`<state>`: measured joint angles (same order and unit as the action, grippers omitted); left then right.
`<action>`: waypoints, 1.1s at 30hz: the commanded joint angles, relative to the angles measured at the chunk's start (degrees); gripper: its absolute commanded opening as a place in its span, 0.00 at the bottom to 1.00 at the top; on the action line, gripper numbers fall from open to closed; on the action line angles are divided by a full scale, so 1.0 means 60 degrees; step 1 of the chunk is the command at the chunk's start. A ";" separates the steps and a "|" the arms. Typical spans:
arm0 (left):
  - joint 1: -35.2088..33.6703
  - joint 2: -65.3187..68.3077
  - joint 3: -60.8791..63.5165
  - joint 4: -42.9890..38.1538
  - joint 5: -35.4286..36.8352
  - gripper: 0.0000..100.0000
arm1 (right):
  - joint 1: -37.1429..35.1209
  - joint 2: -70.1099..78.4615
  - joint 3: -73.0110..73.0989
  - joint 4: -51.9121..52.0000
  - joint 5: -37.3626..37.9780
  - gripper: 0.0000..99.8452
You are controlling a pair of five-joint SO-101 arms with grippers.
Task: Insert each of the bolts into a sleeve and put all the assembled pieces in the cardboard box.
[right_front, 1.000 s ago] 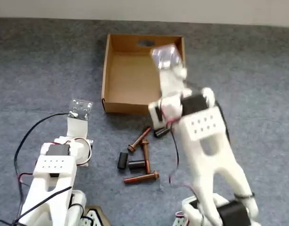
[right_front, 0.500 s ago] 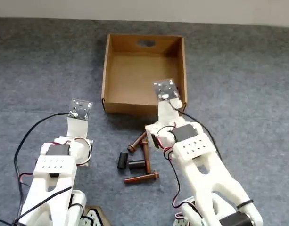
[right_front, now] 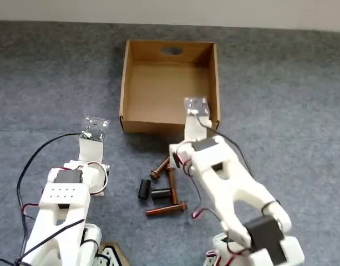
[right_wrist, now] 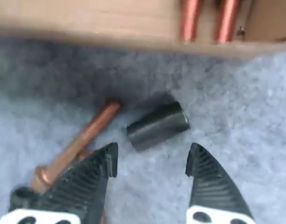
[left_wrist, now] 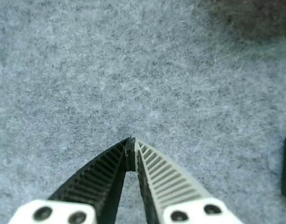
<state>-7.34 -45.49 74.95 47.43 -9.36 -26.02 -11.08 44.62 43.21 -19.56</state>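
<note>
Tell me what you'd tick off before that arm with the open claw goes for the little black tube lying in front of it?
1. The right gripper is open: ok.
2. The sleeve lies just ahead of the gap between its fingers: ok.
3. The copper bolt is away from those fingers: not ok, it runs in close beside one.
4. The sleeve's bore is free: cannot tell.
5. The left gripper is out of the way, shut over bare carpet: ok.
6. The cardboard box has room: ok.
</note>
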 commanded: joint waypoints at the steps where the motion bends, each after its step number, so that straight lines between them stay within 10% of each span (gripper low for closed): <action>1: 0.0125 -0.0007 -0.0051 -0.0132 -0.0059 0.01 | -0.0037 0.0725 -0.1179 -0.0081 -0.0659 0.22; 15: 0.0125 -0.0007 -0.0051 -0.0132 -0.0059 0.01 | 0.0081 0.2176 -0.1853 -0.0081 -0.1260 0.22; 23: 0.0125 -0.0007 -0.0051 -0.0132 -0.0059 0.01 | 0.0989 0.2147 -0.1795 -0.0066 -0.1201 0.03; 33: 0.0125 -0.0007 -0.0051 -0.0132 -0.0059 0.01 | 0.1897 0.1370 -0.1692 0.1341 0.1875 0.00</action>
<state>-7.34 -45.49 74.95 47.43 -9.36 -17.05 0.70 34.42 48.66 -12.26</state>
